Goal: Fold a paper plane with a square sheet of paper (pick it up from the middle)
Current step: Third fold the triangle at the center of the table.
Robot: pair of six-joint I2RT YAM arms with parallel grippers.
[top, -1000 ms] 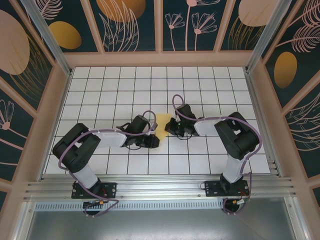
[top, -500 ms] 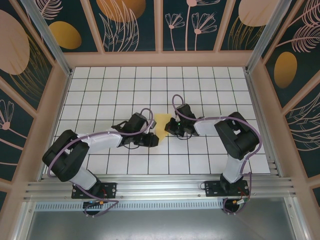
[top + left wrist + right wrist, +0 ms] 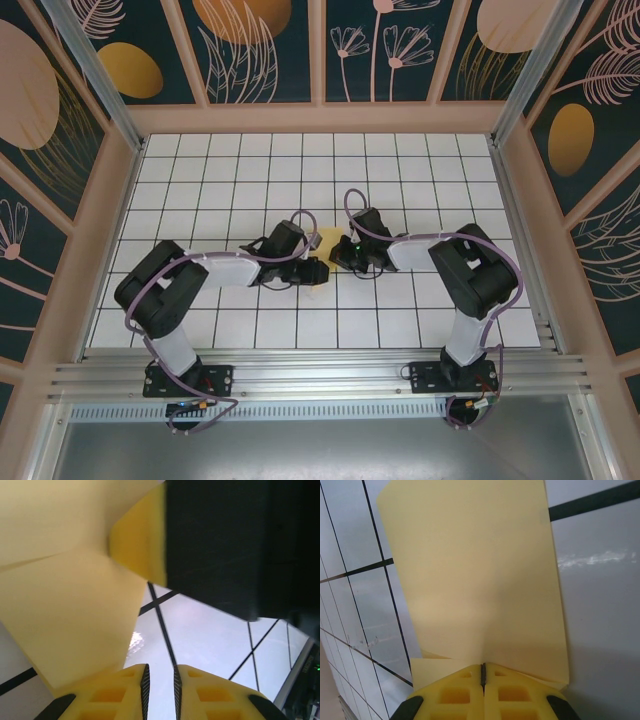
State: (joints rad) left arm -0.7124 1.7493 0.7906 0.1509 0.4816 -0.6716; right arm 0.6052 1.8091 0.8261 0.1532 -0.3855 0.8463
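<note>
pale yellow paper [image 3: 480, 580], partly folded, overlapping flaps, angled edges

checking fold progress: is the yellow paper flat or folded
Folded, partly: the thin yellow paper sheet shows a second layer peeking out beneath its near edge.

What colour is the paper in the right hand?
Plain pale yellow, unprinted; the paper shows best in the right wrist view, pinched in the right hand.
</note>
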